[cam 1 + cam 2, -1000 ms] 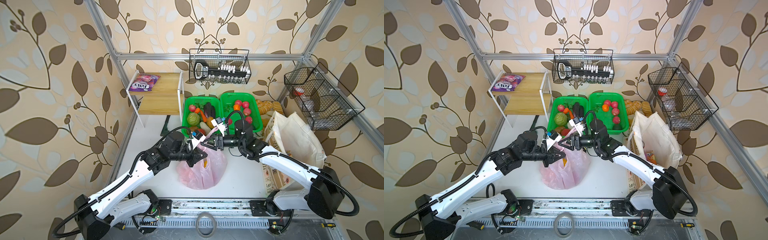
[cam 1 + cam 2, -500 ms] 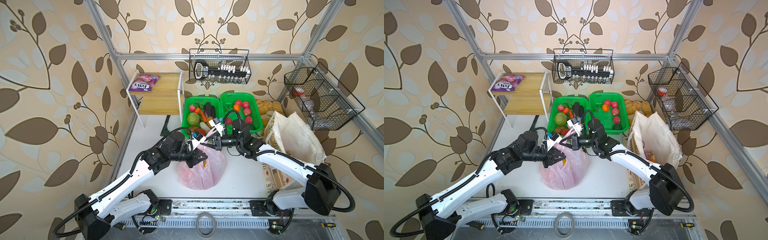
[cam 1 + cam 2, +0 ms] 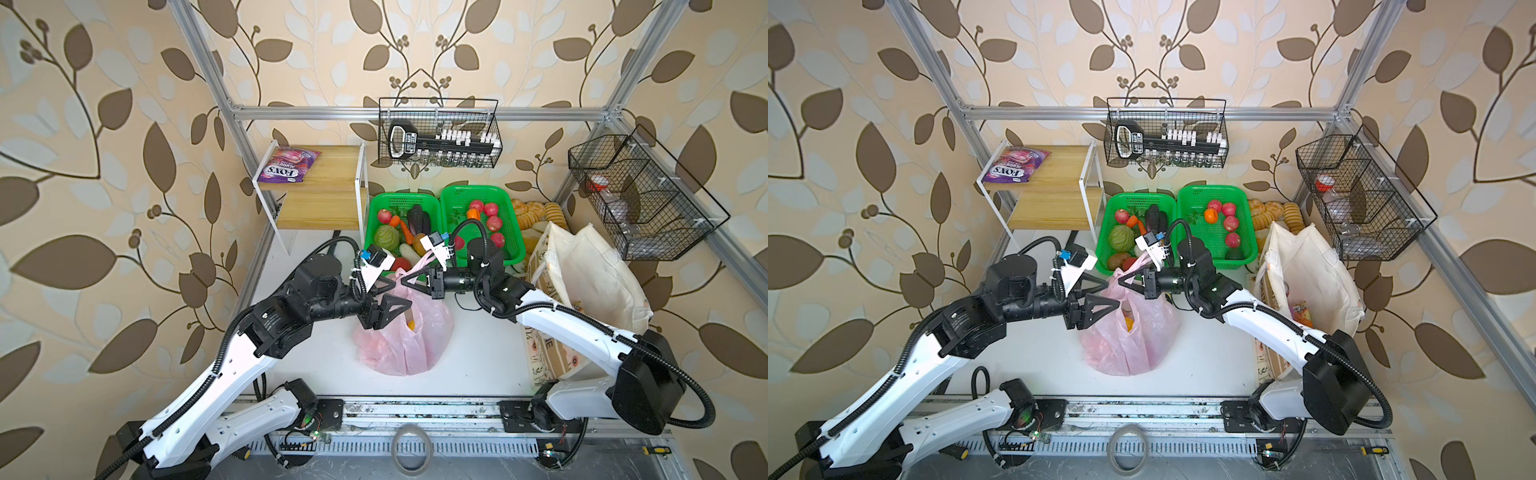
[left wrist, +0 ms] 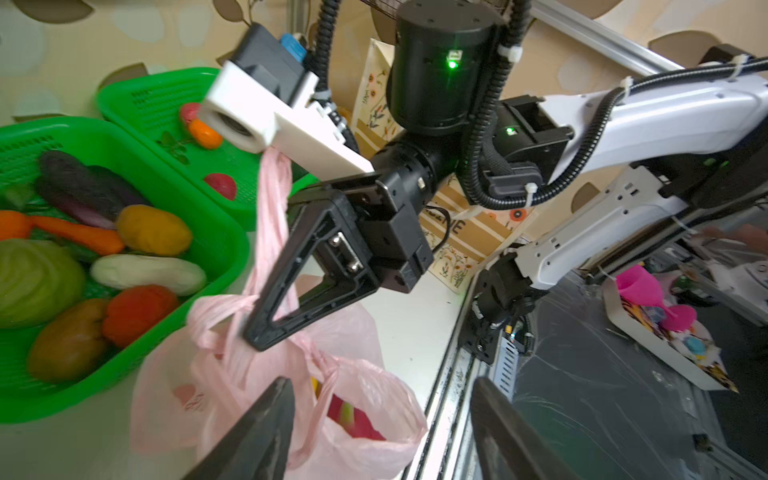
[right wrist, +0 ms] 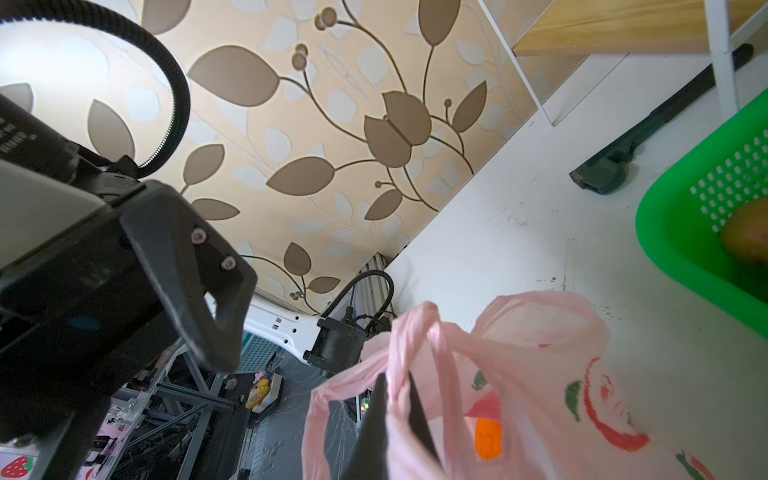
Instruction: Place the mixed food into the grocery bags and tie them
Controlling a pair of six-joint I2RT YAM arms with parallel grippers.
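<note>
On the white table (image 3: pixel 478 357) of the leaf-papered cell, the filled pink plastic bag (image 3: pixel 409 336) sits at 6 o'clock of the green baskets (image 3: pixel 473 190), right fingers (image 5: pixel 370 436) clenched on one handle loop (image 4: pixel 272 199), apparently keeping it taut for tying, left fingers (image 4: pixel 257 436) released at 9 o'clock of its mouth.

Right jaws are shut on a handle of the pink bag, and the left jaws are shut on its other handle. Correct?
No. The jaws of the left gripper stand open, clamping nothing; the left wrist view shows them wide apart. The right gripper is shut on a handle of the pink bag, as stated.
</note>
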